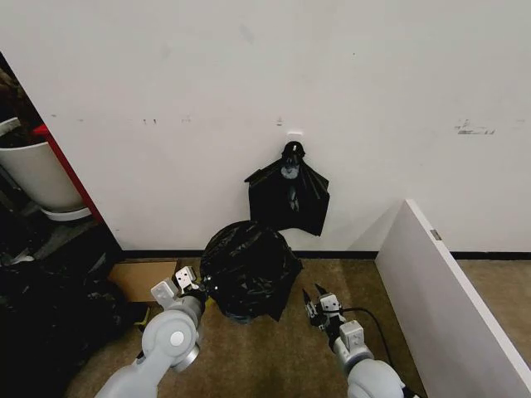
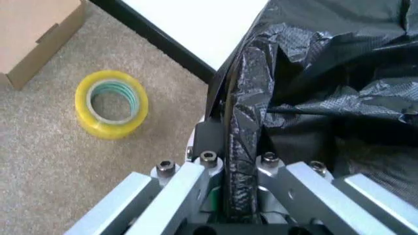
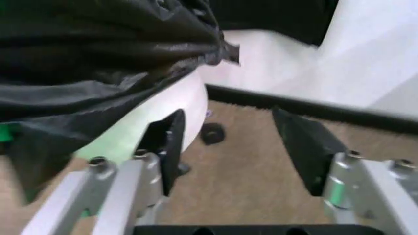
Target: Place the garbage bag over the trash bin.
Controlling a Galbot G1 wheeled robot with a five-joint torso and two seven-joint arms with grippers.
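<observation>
Bag (image 1: 249,269) is draped over the bin (image 3: 171,110) on the carpet by the wall, black plastic covering the top and hanging down, cream side showing beneath it in my right wrist view. My left gripper (image 1: 189,283) is at the bag's left edge, fingers pinching a fold of it. My right gripper (image 1: 319,305) sits just beside the bin, jaws spread, holding nothing; tape roll (image 2: 111,104) lies near my left one.

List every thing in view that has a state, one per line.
garbage bag: draped over the bin, edge pinched.
trash bin: upright, mostly covered.
left gripper: shut on bag fold.
right gripper: open beside bin.
bunch of bags: hanging on wall.
tape roll: lying flat on carpet.
</observation>
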